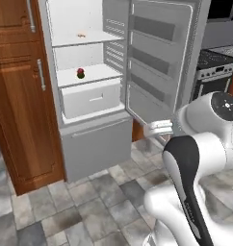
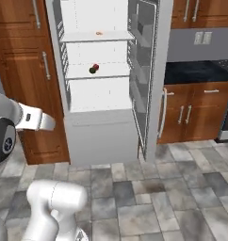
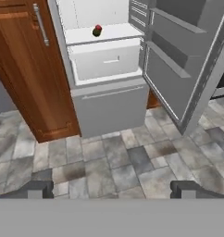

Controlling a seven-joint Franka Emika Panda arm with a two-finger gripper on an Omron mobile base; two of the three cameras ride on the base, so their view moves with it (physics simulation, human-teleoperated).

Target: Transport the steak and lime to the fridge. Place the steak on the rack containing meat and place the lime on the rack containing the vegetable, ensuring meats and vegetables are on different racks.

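Pincer [image 3: 112,189] wide apart and empty, aimed across the floor at the open fridge [image 1: 113,62] ahead. Neither steak nor lime is visible, whereabouts unknown; I judge both placings still to do. Far beyond and above the pincer: one orange piece of meat [image 1: 81,35] on the higher shelf [image 1: 97,38], red and dark green vegetable [image 3: 97,30] on the lower shelf [image 3: 118,31], one drawer [image 3: 107,61] beneath.

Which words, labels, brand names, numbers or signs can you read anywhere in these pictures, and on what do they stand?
None: no writing stands on the fridge, its open door, the wooden cabinets or the stove.
The round mark on the arm's dark joint cap is a plain symbol, with no letters to read.
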